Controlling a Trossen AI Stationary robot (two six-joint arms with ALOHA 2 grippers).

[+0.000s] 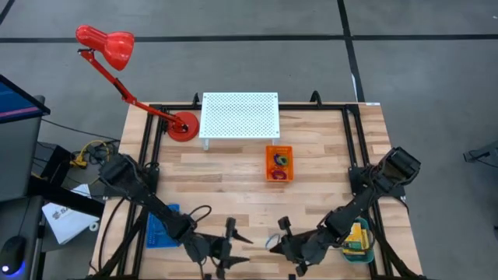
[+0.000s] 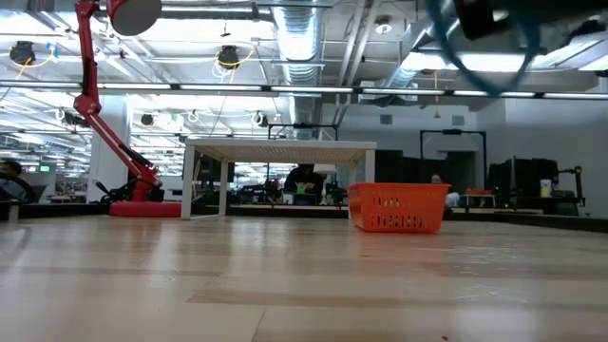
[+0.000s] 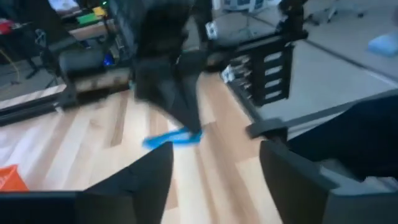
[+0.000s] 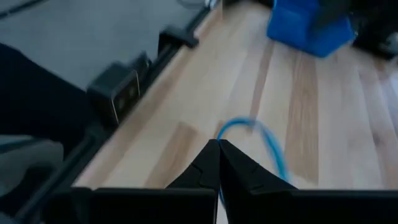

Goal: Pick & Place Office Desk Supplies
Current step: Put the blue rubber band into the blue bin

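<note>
Nearest the lens in the right wrist view, the right gripper (image 4: 219,149) has its two dark fingers pressed together, tips meeting on a thin blue wire loop (image 4: 264,140) that curves away over the wooden table (image 4: 186,93). The left wrist view shows the same loop (image 3: 174,138) hanging at the tip of that gripper's closed fingers, well above the planks.

In the high view the right gripper (image 1: 274,243) sits at about 6 o'clock on the table, close to the near edge, with the loop (image 1: 275,237) barely visible at its tip. The left gripper (image 1: 243,238) lies just beside it, at about 7 o'clock, fingers spread apart and holding nothing; its own wrist view shows the two fingers (image 3: 143,180) well separated.

A blue tray (image 1: 161,227) rests at 8 o'clock by the left arm. A teal tray (image 1: 369,250) stands at 4 o'clock under the right arm, holding a yellow box (image 1: 355,237). An orange tray (image 1: 278,163) stands just right of centre, toward 1 o'clock, with coloured rings (image 1: 280,161) inside; individual colours are hard to separate. A white perforated stand (image 1: 240,115) occupies 12 o'clock, and the base of a red desk lamp (image 1: 183,126) sits at 11 o'clock.
</note>
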